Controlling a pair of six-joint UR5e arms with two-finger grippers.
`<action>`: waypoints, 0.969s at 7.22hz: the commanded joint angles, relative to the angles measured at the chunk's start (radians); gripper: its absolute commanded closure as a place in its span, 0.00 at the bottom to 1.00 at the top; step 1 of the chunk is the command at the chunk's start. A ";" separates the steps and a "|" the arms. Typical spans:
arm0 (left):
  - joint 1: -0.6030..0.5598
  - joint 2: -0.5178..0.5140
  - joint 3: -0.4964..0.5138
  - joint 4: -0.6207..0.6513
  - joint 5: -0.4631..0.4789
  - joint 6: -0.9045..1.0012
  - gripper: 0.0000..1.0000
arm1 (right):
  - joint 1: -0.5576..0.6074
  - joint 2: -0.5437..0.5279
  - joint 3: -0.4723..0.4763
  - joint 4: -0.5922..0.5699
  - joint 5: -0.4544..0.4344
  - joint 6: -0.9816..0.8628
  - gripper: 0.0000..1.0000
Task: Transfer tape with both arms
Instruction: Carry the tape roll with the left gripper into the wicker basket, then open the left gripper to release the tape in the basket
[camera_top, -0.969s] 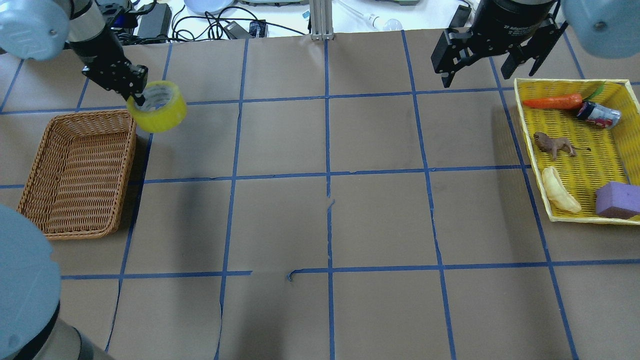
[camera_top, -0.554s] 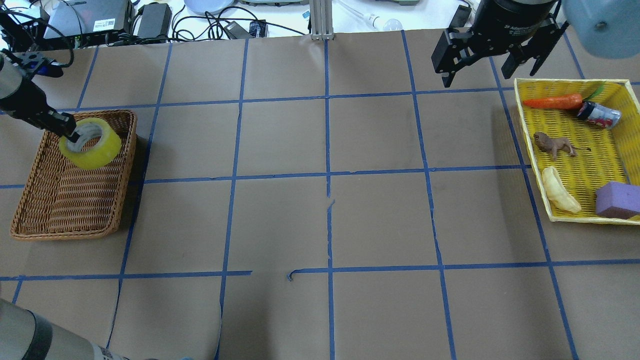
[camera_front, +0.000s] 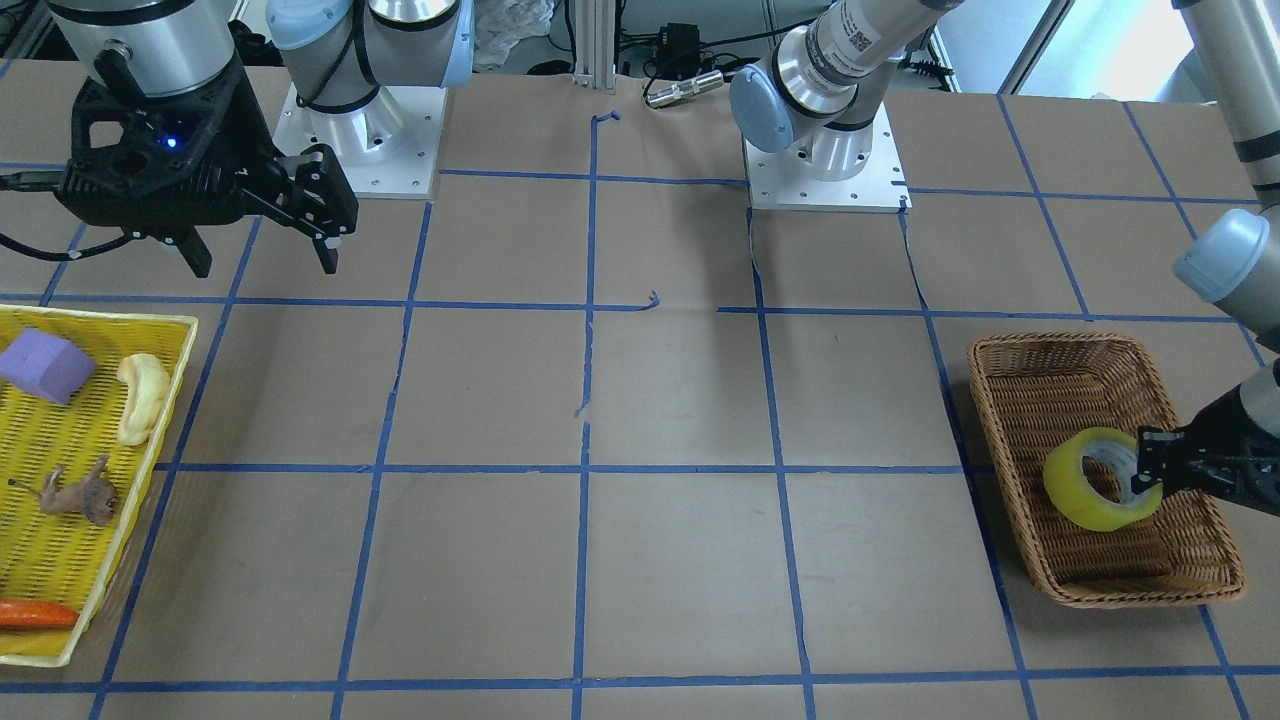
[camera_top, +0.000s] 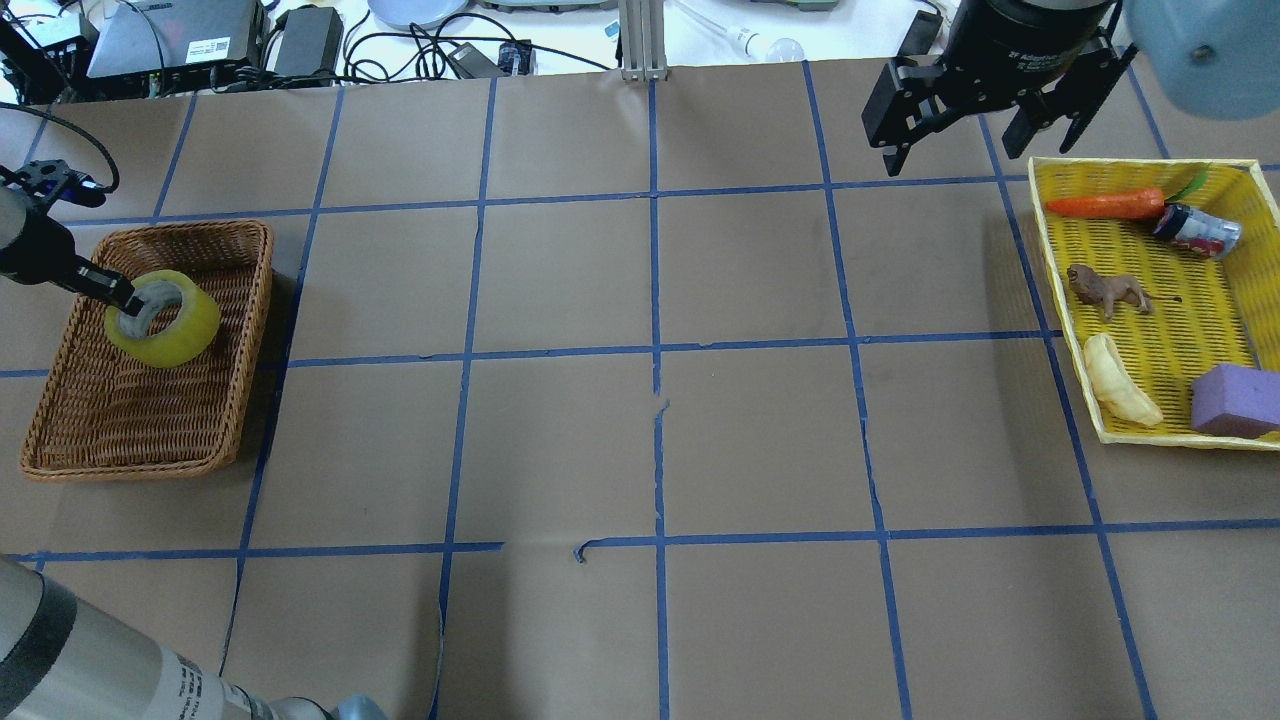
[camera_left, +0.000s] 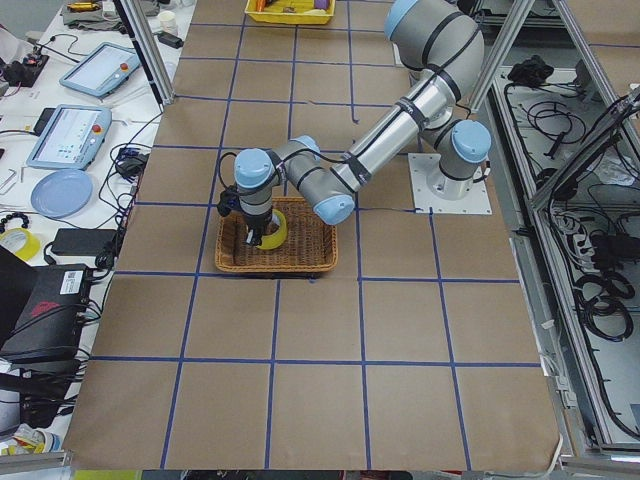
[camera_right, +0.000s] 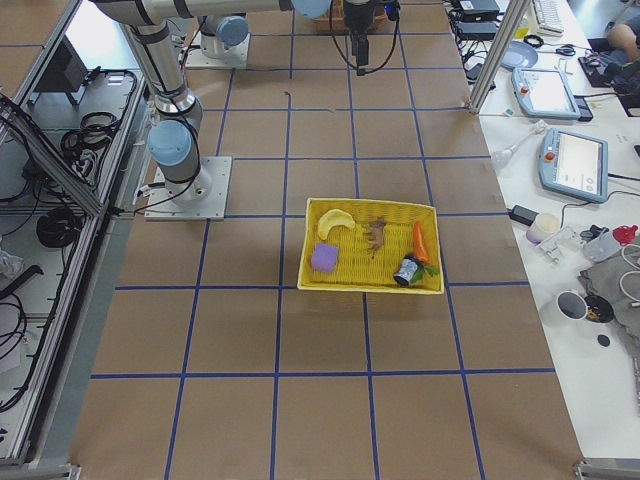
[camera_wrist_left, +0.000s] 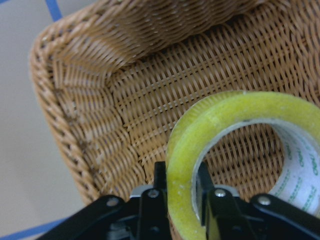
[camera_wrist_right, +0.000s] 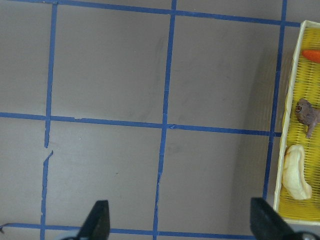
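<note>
Starting with the front-facing view, a table (camera_front: 680, 390) covered in brown paper and crossed by blue tape lines (camera_front: 480, 468) is shown. A yellow tray (camera_front: 150, 322) is set at the robot's right end. A purple block (camera_front: 45, 365), a pale banana-shaped piece (camera_front: 140, 395), a brown animal figure (camera_front: 80, 492) and a carrot (camera_front: 35, 613) are held in it. A wicker basket (camera_front: 1000, 350) is set at the left end. The tape (camera_front: 1075, 495) is held tilted within its outline by the left gripper (camera_front: 1140, 480), which is reached in over the wall nearest the table's end.

In the overhead view a small can (camera_top: 1195, 230) is also seen in the tray, beside the carrot's leafy end. The right gripper (camera_top: 965, 158) is hung just beside the tray's far corner, fingers spread wide.

In the left side view the left arm (camera_left: 400, 120) is folded down, its wrist above the roll.

In the left wrist view the roll's wall is pinched, one finger inside the core and one outside (whether the roll touches the weave cannot be told).

In the right wrist view bare paper is framed between parted fingertips.
</note>
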 joint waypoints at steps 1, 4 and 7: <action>0.001 -0.012 -0.006 -0.001 -0.022 -0.001 0.01 | 0.000 0.001 0.001 0.000 0.002 0.000 0.00; -0.136 0.113 0.017 -0.093 -0.012 -0.081 0.00 | 0.000 0.000 -0.001 0.000 0.002 0.000 0.00; -0.375 0.313 0.051 -0.353 -0.009 -0.433 0.00 | 0.000 -0.003 -0.001 0.000 0.000 0.000 0.00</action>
